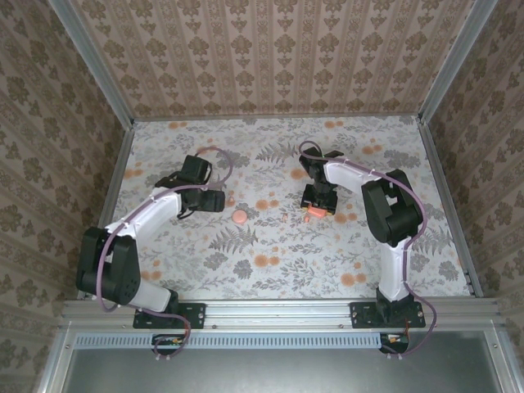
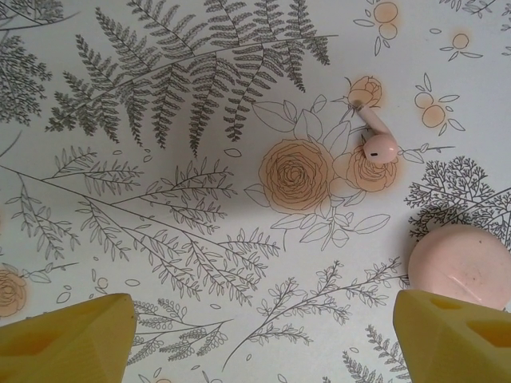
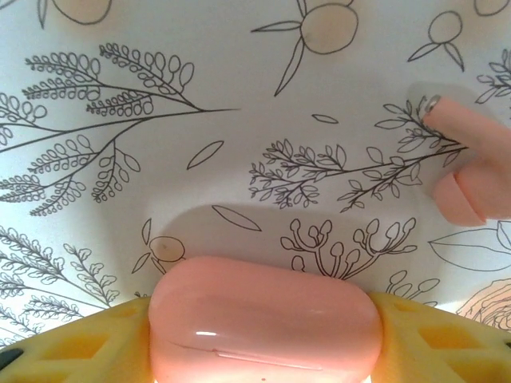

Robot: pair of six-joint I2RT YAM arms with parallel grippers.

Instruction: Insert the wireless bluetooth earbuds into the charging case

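My right gripper (image 1: 316, 210) (image 3: 263, 339) is shut on the charging case (image 1: 314, 214) (image 3: 263, 315), a glossy salmon-pink oblong with a thin lid seam. Its yellow fingers (image 3: 435, 343) press on both ends of the case. One earbud (image 1: 284, 219) (image 2: 377, 144) (image 3: 467, 171) lies on the floral cloth just left of that gripper, its silver-tipped stem pointing away. My left gripper (image 1: 216, 201) (image 2: 263, 343) hovers over the cloth. It is open, with nothing between its yellow fingers (image 2: 68, 335).
A round pale-pink puck (image 1: 239, 217) (image 2: 461, 265) lies by my left gripper's right finger; I cannot tell what it is. Patterned walls enclose the table (image 1: 270, 270) on three sides. Printed orange flowers dot the cloth.
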